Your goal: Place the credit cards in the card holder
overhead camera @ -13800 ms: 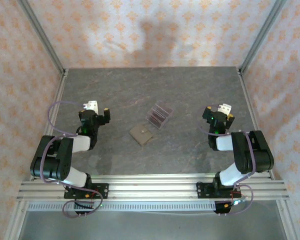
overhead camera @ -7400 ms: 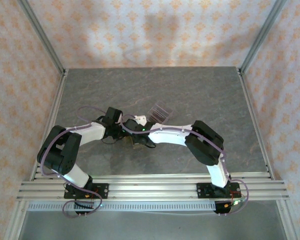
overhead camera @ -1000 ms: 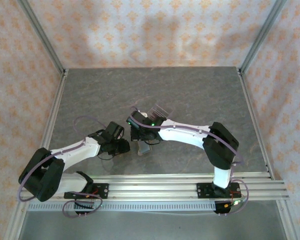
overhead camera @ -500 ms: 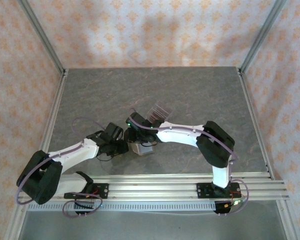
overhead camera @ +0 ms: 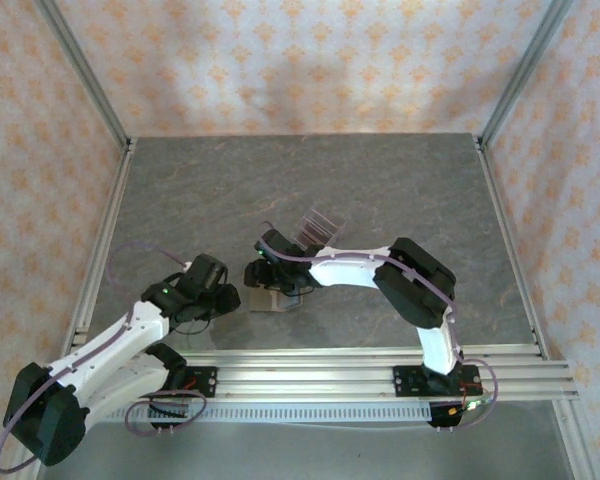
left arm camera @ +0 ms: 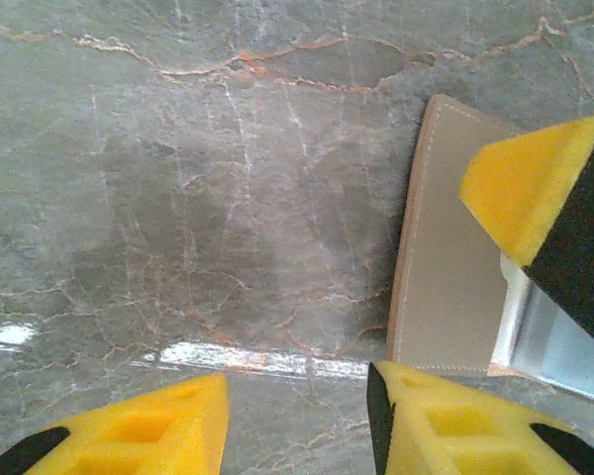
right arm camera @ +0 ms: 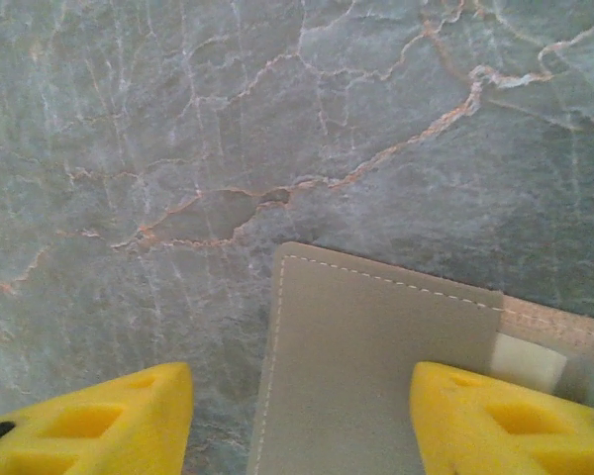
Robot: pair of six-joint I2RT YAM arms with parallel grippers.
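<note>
Right wrist view: the right gripper [right arm camera: 299,388] has just spread its jaws and holds nothing, the holder [right arm camera: 376,336] lying flat on the table [right arm camera: 178,119] beneath them. The left gripper [left arm camera: 297,396], jaws apart and empty, has backed off to the holder's left. The holder seems set down and released, while the cards [overhead camera: 317,224] stand just beyond it, slightly right, so fetching one looks next.

The far half of the worktop [overhead camera: 380,170] lies open, as do both side strips. Around the card holder [overhead camera: 282,300] room is tight — the right tool [overhead camera: 263,277] hangs over it, the left tool [overhead camera: 231,299] crowds its left edge, and the clear stand [overhead camera: 317,226] rises just behind.
</note>
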